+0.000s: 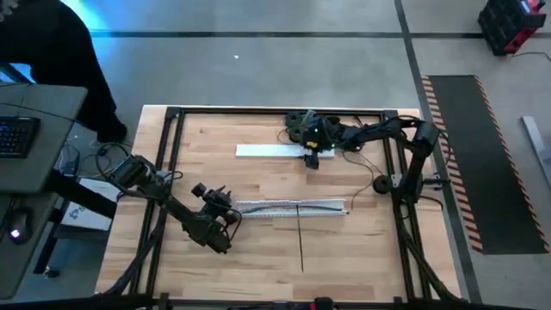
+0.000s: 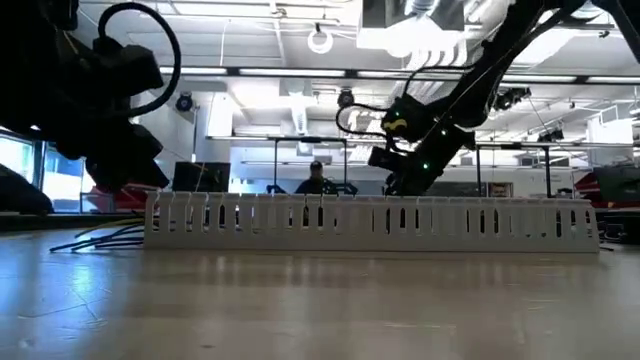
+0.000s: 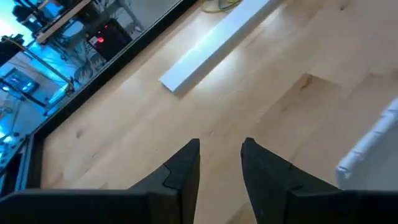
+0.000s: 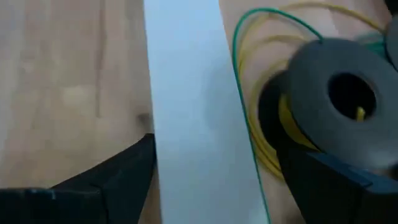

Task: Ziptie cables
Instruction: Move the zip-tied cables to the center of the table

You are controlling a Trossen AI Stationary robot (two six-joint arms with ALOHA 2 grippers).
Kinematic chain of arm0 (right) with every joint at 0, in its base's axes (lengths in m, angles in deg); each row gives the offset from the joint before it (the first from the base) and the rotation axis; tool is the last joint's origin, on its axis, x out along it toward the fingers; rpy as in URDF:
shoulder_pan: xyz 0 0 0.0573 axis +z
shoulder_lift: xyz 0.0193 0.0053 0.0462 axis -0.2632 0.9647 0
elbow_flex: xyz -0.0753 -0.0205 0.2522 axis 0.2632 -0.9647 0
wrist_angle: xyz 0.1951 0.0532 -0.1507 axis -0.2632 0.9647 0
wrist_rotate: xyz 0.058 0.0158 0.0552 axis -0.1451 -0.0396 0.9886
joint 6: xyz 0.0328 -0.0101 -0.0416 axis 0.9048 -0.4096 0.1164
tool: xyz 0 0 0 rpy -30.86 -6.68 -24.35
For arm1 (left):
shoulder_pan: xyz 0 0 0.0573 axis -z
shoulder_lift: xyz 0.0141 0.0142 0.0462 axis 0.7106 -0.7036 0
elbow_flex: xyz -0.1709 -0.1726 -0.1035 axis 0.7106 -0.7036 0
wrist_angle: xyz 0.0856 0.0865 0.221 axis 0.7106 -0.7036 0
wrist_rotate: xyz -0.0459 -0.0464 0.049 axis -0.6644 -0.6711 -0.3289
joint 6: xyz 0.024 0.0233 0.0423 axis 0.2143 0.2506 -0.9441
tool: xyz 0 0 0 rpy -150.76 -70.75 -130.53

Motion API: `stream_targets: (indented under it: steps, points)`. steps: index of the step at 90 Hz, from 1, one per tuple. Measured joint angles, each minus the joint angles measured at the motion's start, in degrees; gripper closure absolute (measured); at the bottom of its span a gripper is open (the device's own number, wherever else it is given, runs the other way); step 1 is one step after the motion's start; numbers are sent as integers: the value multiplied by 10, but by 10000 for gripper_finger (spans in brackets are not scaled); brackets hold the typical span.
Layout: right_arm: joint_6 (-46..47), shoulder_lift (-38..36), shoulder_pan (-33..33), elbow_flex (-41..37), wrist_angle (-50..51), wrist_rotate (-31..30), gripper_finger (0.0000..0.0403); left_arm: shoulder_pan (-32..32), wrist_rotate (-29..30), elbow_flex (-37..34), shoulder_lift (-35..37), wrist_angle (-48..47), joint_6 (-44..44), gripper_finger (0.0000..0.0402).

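Right gripper [image 4: 217, 180] (fingers apart) astride white strip [image 4: 186, 93]

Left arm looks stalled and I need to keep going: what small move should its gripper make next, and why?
Probably shift the left gripper toward the cables before closing. Its fingers are open over bare wood with nothing between them, while the loose wires lie on the table at the end of the slotted white duct. The right gripper waits at the flat white strip.

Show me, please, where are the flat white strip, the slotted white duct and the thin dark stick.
flat white strip [image 1: 269, 150], high view, middle of its bare top face.
slotted white duct [image 2: 370, 222], low view, middle of its slotted side wall.
thin dark stick [image 1: 300, 241], high view, middle of its length, below the duct.
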State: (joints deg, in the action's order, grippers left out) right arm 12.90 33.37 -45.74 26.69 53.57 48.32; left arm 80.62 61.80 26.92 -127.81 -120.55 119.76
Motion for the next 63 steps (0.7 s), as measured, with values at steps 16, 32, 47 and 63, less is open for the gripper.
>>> stream_targets:
  steps: [16,32,47,63]
  points:
    - [-5,-1,20,1,15,-28,84,4,-24,0,0,13,-2,302]
    - [45,1,28,19,89,-13,97,15,-49,10,0,18,-1,302]
    - [87,2,26,20,125,22,119,30,-49,33,0,20,2,302]
    - [132,1,84,19,141,1,138,56,-85,71,0,24,3,302]
